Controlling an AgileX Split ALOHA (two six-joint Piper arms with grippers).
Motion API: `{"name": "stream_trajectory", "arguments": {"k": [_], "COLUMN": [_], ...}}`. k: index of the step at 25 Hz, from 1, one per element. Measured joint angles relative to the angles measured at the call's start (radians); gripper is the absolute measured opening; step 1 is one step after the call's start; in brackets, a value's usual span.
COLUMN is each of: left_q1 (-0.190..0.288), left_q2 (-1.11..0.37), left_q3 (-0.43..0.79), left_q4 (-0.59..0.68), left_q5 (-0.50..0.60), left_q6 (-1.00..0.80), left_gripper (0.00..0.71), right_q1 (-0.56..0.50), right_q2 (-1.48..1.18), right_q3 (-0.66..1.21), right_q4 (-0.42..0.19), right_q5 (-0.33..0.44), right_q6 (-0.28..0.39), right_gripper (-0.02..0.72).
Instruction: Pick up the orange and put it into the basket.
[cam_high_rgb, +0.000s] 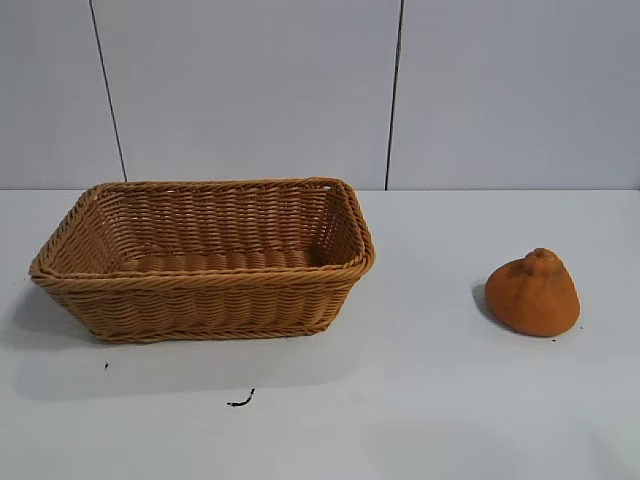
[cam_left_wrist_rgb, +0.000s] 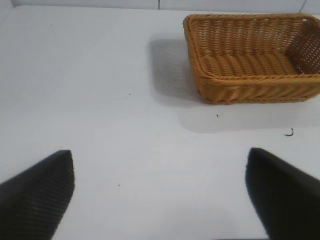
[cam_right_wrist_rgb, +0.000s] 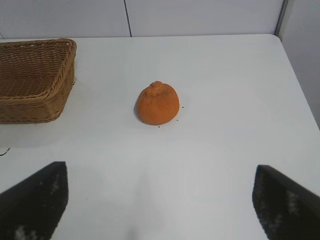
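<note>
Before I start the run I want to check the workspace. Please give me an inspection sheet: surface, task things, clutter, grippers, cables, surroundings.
Surface: white table, a small dark squiggle mark and a few specks in front of the basket.
Basket: wicker basket on the table's left part, upright, nothing seen inside.
Orange: orange on the table to the basket's right, apart from it, knobby neck up and slightly tilted.
Clutter: nothing seen.
Left gripper: left gripper open, above bare table, short of the basket, holding nothing.
Right gripper: right gripper open, facing the orange from a distance, holding nothing.
Cables: nothing seen.
Surroundings: pale wall panels with dark seams behind the table.
</note>
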Motion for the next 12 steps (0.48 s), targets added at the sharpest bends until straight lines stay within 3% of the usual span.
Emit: {"name": "stream_trajectory", "arguments": {"k": [8,12], "left_q1": [0.000,0.000], "left_q2": [0.000,0.000], "left_q3": [0.000,0.000], "left_q4": [0.000,0.000], "left_q5": [0.000,-0.001], "left_q6": [0.000,0.000], "left_gripper": [0.666,0.666], "right_q1": [0.000,0.000], "right_q2": [0.018,0.165], "right_q3": [-0.014,-0.102], "right_q4": [0.000,-0.028], "right_q5": [0.000,-0.007], "right_q6": [-0.009,-0.009], "right_gripper": [0.694,0.694]}}
